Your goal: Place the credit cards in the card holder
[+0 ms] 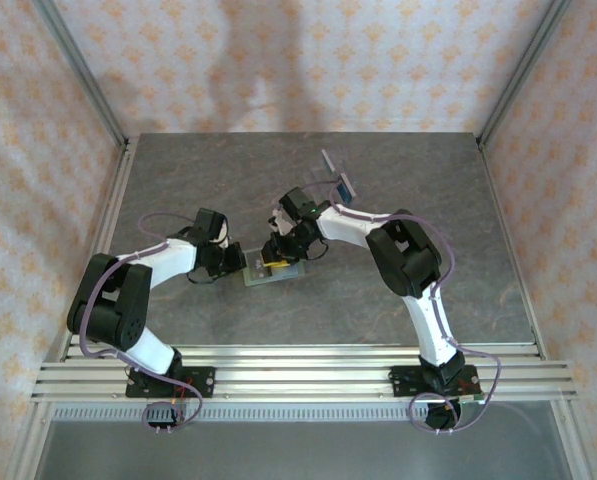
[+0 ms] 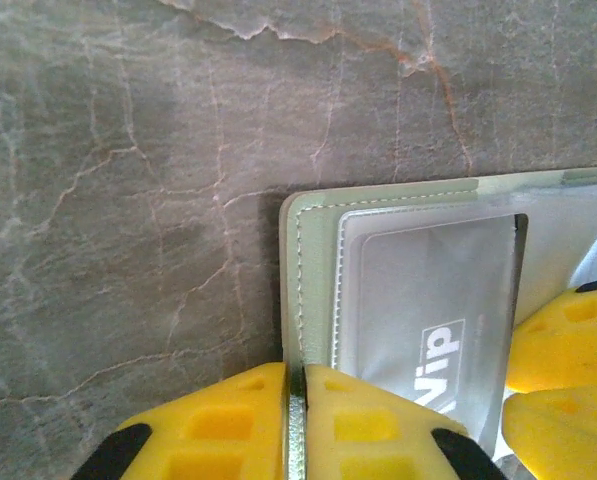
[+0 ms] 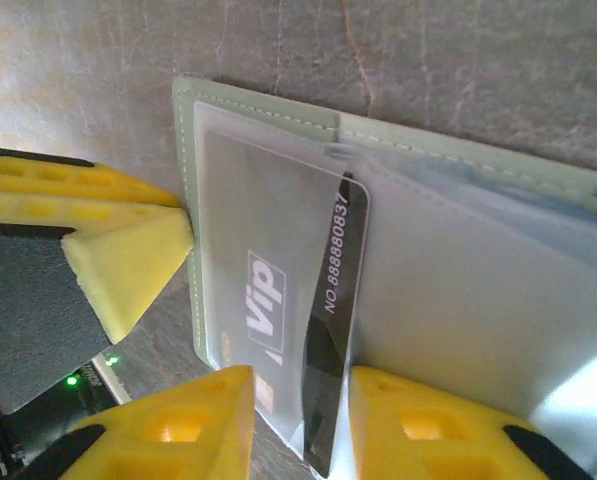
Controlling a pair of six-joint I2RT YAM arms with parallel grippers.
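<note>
The sage-green card holder (image 1: 263, 277) lies open on the table, near the middle. My left gripper (image 2: 296, 372) is shut on the card holder's (image 2: 313, 250) left edge, pinning the stitched rim between its yellow pads. A silver credit card (image 3: 340, 290) marked "Vip" sits mostly inside the holder's (image 3: 278, 118) pale clear pocket, with one dark long edge sticking out. My right gripper (image 3: 300, 405) stands open astride that edge, fingers apart on either side. From above, the left gripper (image 1: 240, 265) and right gripper (image 1: 276, 258) meet over the holder.
A clear plastic stand (image 1: 341, 184) with a bluish card in it stands behind the right arm. Aluminium rails (image 1: 298, 365) run along the near edge, and patterned walls close in the grey stone-look table (image 1: 178, 180) on three sides.
</note>
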